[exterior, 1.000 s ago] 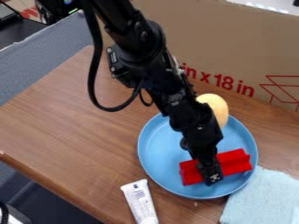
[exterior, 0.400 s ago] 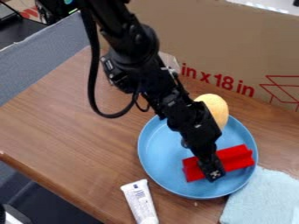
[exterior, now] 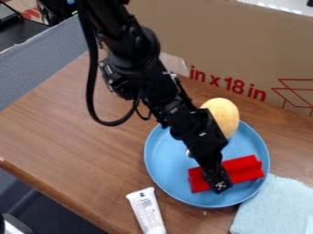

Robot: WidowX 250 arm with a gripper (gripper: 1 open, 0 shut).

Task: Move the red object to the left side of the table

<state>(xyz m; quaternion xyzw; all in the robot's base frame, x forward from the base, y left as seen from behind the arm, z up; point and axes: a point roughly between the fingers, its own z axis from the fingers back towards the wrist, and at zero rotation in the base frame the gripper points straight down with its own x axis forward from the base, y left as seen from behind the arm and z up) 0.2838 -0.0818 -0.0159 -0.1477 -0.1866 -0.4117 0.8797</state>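
A black robot arm (exterior: 145,69) built from chunky, rounded segments with a matte to slightly glossy finish. The joints look like stacked blocky housings, with small pale highlights where light catches their edges. A thick black cable (exterior: 98,96) hangs off the arm's middle section in a loose loop. The arm narrows towards its end, finishing in a small black pincer (exterior: 218,180) with a few tiny white marks on it; the picture is too coarse to tell whether these are screws or labels.
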